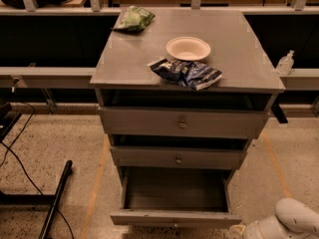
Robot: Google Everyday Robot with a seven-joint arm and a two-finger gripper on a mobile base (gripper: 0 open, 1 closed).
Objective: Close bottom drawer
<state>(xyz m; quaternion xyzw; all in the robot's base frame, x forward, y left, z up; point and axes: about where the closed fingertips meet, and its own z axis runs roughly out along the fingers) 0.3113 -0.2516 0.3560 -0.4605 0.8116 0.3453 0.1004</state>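
Observation:
The grey cabinet (259, 78) has three drawers. The bottom drawer (174, 217) is pulled far out, its empty inside (174, 188) in view and its slim front panel near the lower edge of the camera view. The mid-sized drawer (178, 158) and the tall top drawer (182, 123) stand slightly out. My white arm (294, 220) comes in at the bottom right. My gripper (238, 230) sits at the arm's left end, low beside the right front corner of the bottom drawer.
On the cabinet top lie a white bowl (188, 48), a blue snack bag (187, 73) and a green bag (132, 19). A clear bottle (285, 62) stands on the rail at the right. A black pole (56, 198) and cables lie on the floor at the left.

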